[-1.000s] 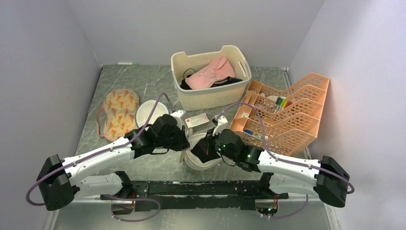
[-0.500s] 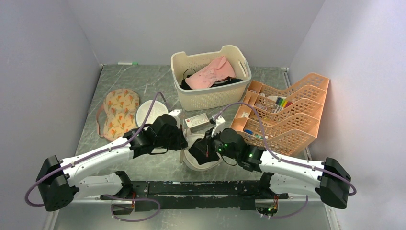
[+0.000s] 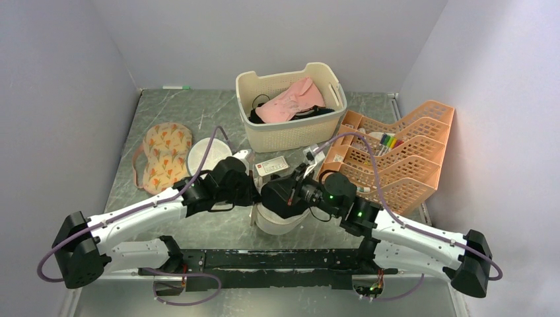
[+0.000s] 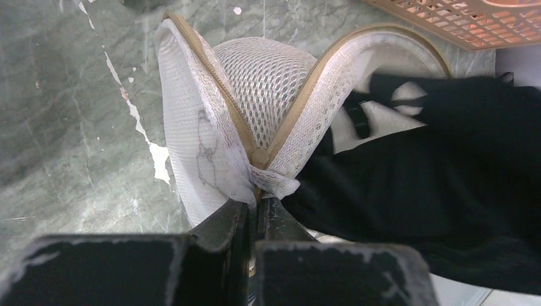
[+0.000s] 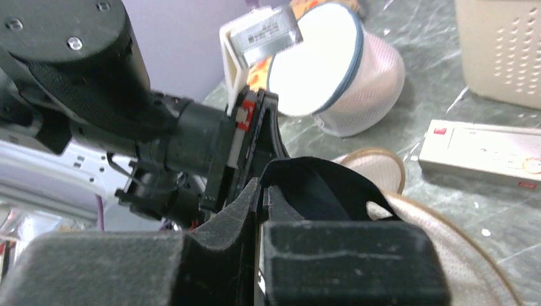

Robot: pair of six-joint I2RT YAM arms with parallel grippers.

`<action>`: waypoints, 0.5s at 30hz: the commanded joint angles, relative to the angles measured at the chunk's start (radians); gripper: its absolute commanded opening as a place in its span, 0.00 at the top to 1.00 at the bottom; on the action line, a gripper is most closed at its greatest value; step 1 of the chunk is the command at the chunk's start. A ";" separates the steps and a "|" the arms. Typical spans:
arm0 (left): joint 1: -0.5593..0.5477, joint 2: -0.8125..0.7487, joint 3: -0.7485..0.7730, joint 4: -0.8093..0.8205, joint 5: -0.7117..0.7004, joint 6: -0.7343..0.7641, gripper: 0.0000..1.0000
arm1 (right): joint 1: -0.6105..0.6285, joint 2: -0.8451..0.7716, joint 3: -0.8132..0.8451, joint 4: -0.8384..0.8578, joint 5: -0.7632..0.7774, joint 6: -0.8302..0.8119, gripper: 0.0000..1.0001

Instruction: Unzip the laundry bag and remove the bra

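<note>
Right pincer (image 5: 260, 186) rose gripping bra (image 5: 314, 191); left wrist shows unzipped bag (image 4: 268, 83).

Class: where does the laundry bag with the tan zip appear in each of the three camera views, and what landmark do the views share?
Top external: laundry bag at low centre.
Left wrist: fills the centre and upper right.
Right wrist: lower right corner.
Shared landmark: the grey marble table.

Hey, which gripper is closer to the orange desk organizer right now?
Right. The right gripper, holding the bra, sits over the laundry bag, toward the organizer; the left gripper pinches the bag's opposite edge, farther away.
</note>
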 commanded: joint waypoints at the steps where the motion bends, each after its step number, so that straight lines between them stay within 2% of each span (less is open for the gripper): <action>1: -0.006 0.018 -0.008 0.025 0.027 -0.007 0.93 | -0.015 0.006 0.080 0.000 0.083 -0.008 1.00; 3: -0.010 0.013 -0.007 0.027 0.038 0.003 0.93 | -0.020 0.022 0.149 -0.075 0.103 -0.031 1.00; 15: -0.014 0.001 0.004 0.013 0.010 0.023 0.93 | -0.023 0.020 0.409 -0.263 0.217 -0.110 1.00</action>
